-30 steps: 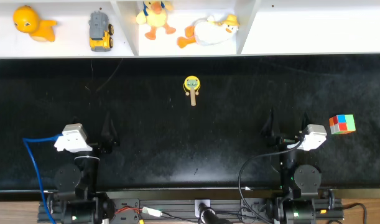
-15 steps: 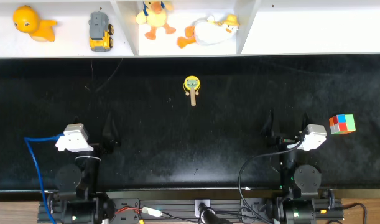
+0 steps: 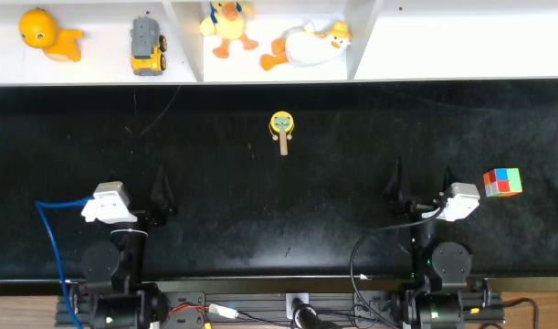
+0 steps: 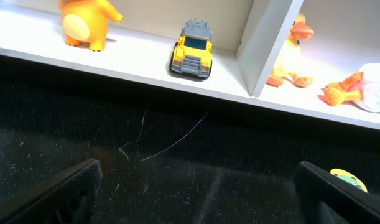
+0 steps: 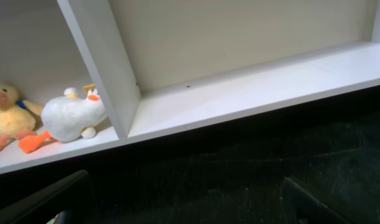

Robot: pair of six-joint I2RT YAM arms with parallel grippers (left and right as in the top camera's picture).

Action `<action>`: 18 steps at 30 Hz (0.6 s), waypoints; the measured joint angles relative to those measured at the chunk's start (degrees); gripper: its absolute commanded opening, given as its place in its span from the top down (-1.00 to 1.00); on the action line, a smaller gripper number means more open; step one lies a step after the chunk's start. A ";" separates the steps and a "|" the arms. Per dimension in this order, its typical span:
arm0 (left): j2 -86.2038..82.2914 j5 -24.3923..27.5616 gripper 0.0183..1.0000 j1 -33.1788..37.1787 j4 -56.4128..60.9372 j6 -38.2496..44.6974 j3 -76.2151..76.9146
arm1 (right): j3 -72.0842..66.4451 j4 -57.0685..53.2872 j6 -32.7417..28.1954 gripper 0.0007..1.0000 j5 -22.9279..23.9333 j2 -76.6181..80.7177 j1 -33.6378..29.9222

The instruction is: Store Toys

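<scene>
A yellow round toy on a wooden stick (image 3: 281, 128) lies on the black table (image 3: 288, 219), near the middle and just in front of the shelf; its edge is also seen as a yellow disc (image 4: 348, 179). A multicoloured cube (image 3: 501, 182) rests at the table's right side. My left gripper (image 3: 146, 199) stays raised at the front left, open and empty (image 4: 199, 171). My right gripper (image 3: 421, 187) stays at the front right, left of the cube, open and empty (image 5: 185, 183).
The white shelf (image 3: 443, 55) runs along the back. It holds an orange duck (image 3: 48, 34), a yellow-grey truck (image 3: 147, 46), a yellow duck plush (image 3: 228, 26) and a white goose plush (image 3: 308, 44). Its right compartment (image 5: 270, 74) is bare. A blue cable (image 3: 50, 238) loops by the left arm.
</scene>
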 measured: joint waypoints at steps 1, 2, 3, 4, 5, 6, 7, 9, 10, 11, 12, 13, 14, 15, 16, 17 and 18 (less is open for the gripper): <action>0.00 0.00 -1.00 0.00 0.00 -0.02 0.00 | 0.00 0.02 -0.02 -0.99 0.00 0.00 0.00; 0.00 0.00 -1.00 0.00 0.00 -0.02 0.00 | 0.00 0.02 -0.02 -0.99 0.00 0.00 0.00; 0.00 0.00 -1.00 0.00 0.00 0.00 0.00 | 0.00 0.00 0.00 -0.99 0.00 0.00 0.00; 0.00 0.00 -1.00 0.00 -0.02 -0.02 0.00 | 0.00 0.00 0.00 -0.99 0.00 0.00 0.00; 0.00 0.00 -1.00 0.00 0.00 0.00 0.00 | 0.00 -0.02 0.02 -0.99 0.00 0.00 0.00; 0.00 0.00 -1.00 0.00 0.00 0.00 0.00 | 0.00 0.02 0.02 -0.99 0.00 0.00 0.00; 0.00 0.00 -1.00 0.00 0.00 -0.02 0.00 | 0.00 0.00 0.00 -0.99 -0.02 0.00 0.00; 0.00 0.00 -1.00 0.00 0.00 -0.02 0.00 | 0.00 0.00 0.00 -0.99 0.00 0.00 0.00; 0.00 0.00 -1.00 0.00 0.00 -0.02 0.00 | 0.00 0.00 0.00 -0.99 -0.02 0.00 0.00; 0.00 0.00 -1.00 0.00 -0.02 -0.02 0.00 | 0.00 0.00 0.02 -0.99 0.00 0.00 0.00; 0.00 0.00 -1.00 0.00 0.00 -0.02 0.00 | 0.00 0.22 0.00 -0.99 0.00 0.00 0.00; 0.00 0.00 -1.00 0.02 0.00 0.00 0.00 | 0.00 0.94 0.02 -0.99 0.00 0.02 0.00; 0.00 0.00 -1.00 0.02 0.00 0.00 0.00 | 0.00 2.19 0.00 -0.99 -0.02 0.00 0.00; 0.00 0.00 -1.00 0.02 0.00 -0.02 0.00 | 0.00 3.39 0.02 -0.99 -0.26 0.00 0.00; 0.00 0.00 -1.00 0.00 -0.02 0.00 0.00 | 0.00 3.85 0.02 -0.99 -0.55 0.00 0.00; 0.00 0.00 -1.00 0.00 0.00 -0.02 0.00 | 0.00 3.80 0.00 -0.99 -0.92 0.00 0.00; 0.00 0.00 -1.00 0.00 -0.02 -0.02 0.00 | 0.00 3.43 0.00 -0.99 -1.20 0.00 0.00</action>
